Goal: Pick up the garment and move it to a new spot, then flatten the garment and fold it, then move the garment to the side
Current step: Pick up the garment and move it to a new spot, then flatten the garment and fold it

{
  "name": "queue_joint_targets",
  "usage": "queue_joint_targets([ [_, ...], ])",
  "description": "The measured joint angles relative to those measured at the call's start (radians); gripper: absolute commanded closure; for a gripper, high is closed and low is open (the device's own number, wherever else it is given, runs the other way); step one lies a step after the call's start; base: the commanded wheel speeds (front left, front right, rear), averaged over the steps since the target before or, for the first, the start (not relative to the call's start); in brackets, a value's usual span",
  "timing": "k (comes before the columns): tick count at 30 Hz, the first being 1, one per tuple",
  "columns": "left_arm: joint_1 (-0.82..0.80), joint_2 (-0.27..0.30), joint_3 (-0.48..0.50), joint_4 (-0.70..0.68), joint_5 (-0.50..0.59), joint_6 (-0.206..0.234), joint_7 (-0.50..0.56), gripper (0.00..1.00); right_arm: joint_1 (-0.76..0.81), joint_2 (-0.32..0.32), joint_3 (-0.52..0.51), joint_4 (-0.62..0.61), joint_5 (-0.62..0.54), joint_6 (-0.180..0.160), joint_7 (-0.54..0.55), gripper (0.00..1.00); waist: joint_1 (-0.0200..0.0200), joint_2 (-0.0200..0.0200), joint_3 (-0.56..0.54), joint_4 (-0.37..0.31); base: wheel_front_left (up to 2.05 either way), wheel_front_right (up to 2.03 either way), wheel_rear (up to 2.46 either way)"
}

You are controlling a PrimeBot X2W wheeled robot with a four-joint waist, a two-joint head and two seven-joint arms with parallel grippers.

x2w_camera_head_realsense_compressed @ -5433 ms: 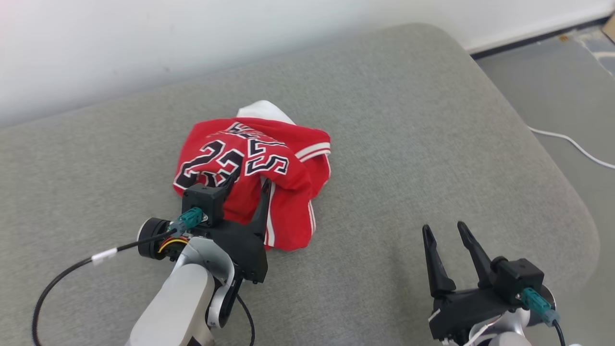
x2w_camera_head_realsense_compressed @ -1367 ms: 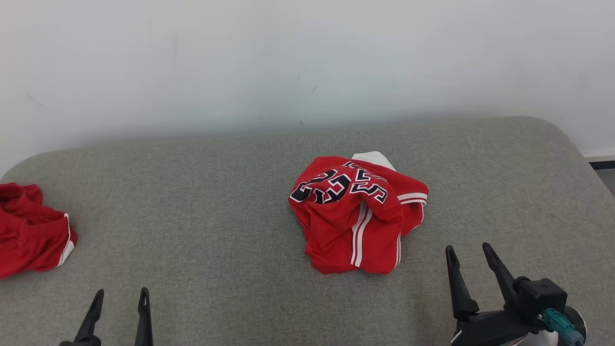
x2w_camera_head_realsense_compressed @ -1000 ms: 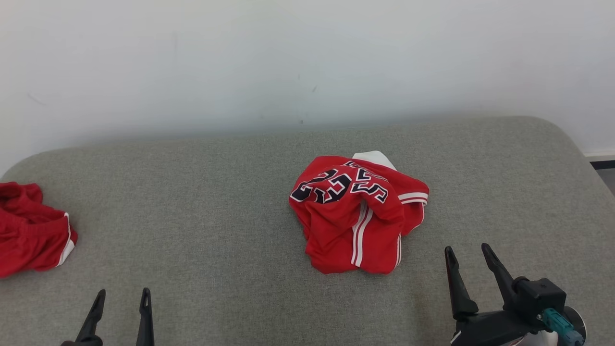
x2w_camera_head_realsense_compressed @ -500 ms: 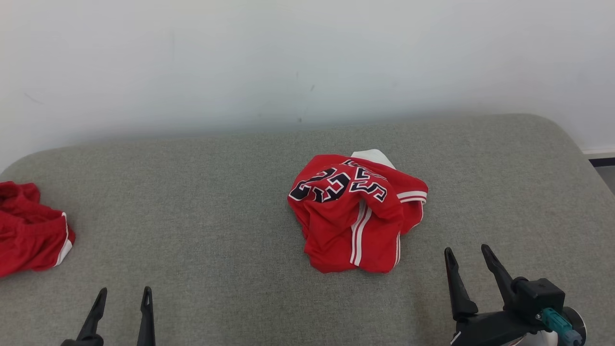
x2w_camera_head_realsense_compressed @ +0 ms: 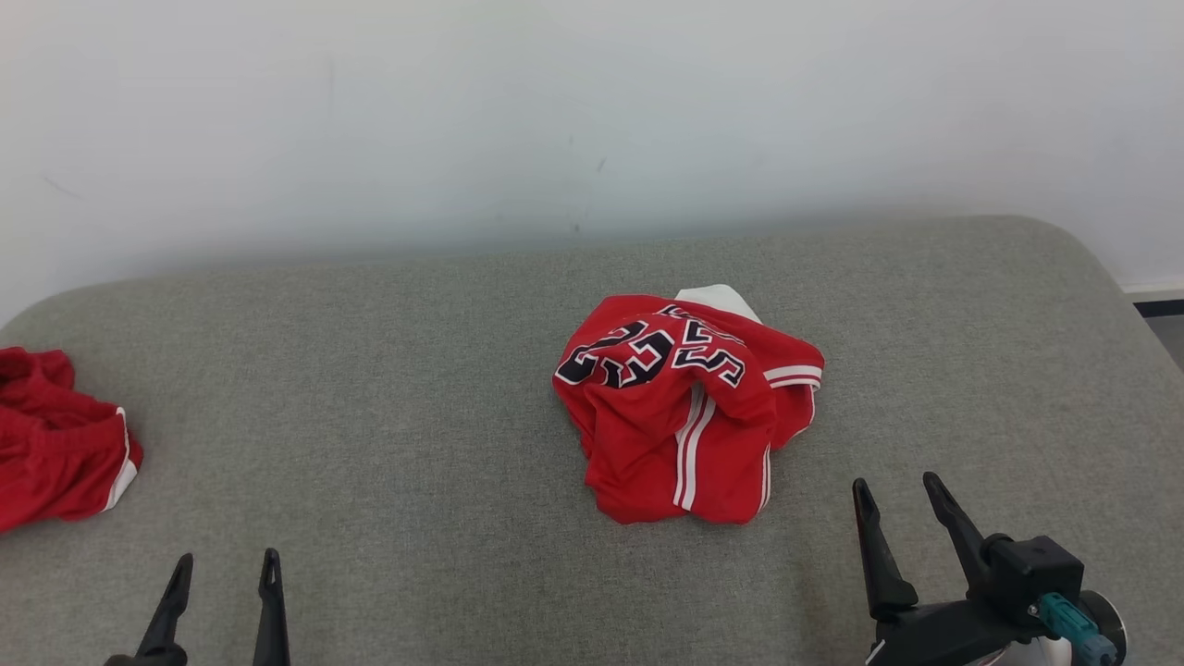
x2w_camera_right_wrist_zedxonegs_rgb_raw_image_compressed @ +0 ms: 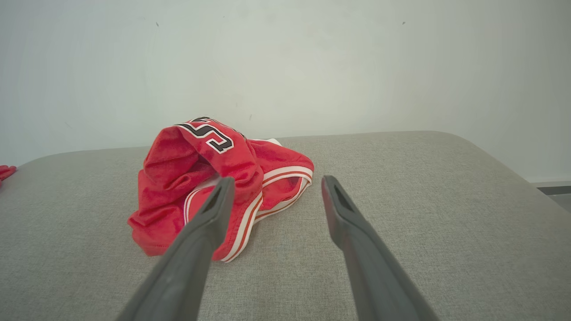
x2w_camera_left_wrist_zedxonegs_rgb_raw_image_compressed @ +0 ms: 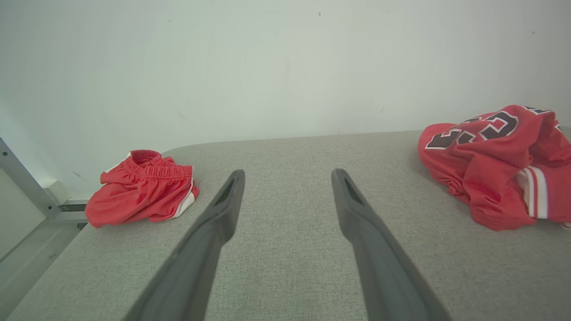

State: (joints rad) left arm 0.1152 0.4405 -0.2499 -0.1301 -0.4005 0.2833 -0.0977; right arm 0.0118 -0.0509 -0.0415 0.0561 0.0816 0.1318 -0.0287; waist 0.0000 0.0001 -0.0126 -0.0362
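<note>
Red jersey [x2w_camera_head_realsense_compressed: 684,407] lies crumpled on the grey cushion [x2w_camera_head_realsense_compressed: 416,388], apart from the left gripper [x2w_camera_head_realsense_compressed: 228,555] and right gripper [x2w_camera_head_realsense_compressed: 894,480], both spread empty, so flattening, folding and setting aside look undone.

Plain indoor room, bedroom-like but bare enough to be a staged test space; cannot tell which. Cues: a grey fabric-covered bed [x2w_camera_head_realsense_compressed: 370,388] with rounded corners set against a blank white wall [x2w_camera_head_realsense_compressed: 555,111], a crumpled red jersey [x2w_camera_head_realsense_compressed: 680,407] near its middle and red shorts [x2w_camera_head_realsense_compressed: 55,453] at its left edge. Dark baseboard [x2w_camera_right_wrist_zedxonegs_rgb_raw_image_compressed: 555,190] under the wall past the bed's right edge, pale metal frame [x2w_camera_left_wrist_zedxonegs_rgb_raw_image_compressed: 24,183] past its left edge.
</note>
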Motion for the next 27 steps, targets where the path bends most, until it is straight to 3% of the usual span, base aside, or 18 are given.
queue_joint_targets([
  [27,0.001,-0.002,0.005,0.002,-0.019,0.018,-0.015,0.00,0.003,0.000,0.007,-0.001,0.000,0.000,0.005,0.00,0.0000,0.0000,-0.015,0.003,0.00,0.00,0.00],
])
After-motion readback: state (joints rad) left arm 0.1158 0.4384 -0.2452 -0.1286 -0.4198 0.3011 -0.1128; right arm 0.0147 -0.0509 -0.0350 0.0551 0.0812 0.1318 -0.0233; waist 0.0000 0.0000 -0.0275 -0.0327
